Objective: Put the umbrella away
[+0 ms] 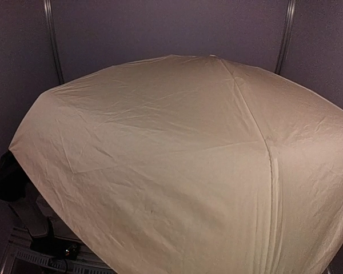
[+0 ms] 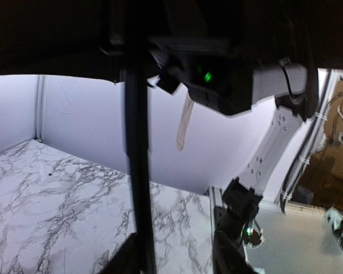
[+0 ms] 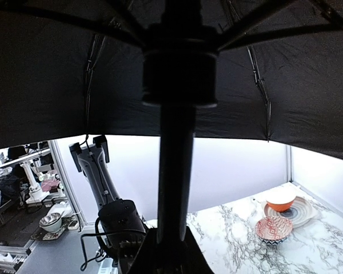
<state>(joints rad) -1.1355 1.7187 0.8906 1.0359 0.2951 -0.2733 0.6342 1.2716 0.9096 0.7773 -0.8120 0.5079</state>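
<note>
Because the umbrella [image 1: 177, 165] is fully open, its cream canopy fills nearly the whole top view and hides the table and most of both arms; only dark arm hardware shows at the lower left edge of the frame.

From the right wrist camera the canopy's black underside spans the upper half of the frame, with thin black ribs [image 3: 257, 74] fanning out from a collar on the black shaft [image 3: 174, 171], which runs straight down the middle. At the bottom centre the right gripper [image 3: 167, 254] is clamped on that shaft, its dark fingers pressed against both sides. The left arm [image 3: 103, 185] stands at the lower left. At the lower right, on the marble table [image 3: 234, 234], sit 2 bowls: an orange bowl [image 3: 280, 199] resting on a striped plate [image 3: 300, 212], and a red patterned bowl [image 3: 273, 228] just in front of it.

From the left wrist camera the shaft crosses the frame from top to bottom, left of centre, and a beige strap [image 2: 184, 123] hangs under the canopy. Dark shapes flank the shaft at the bottom edge, but I cannot tell whether the left gripper [image 2: 171, 260] is grasping it. The right arm's white link [image 2: 271, 145] slants down the right side.
</note>
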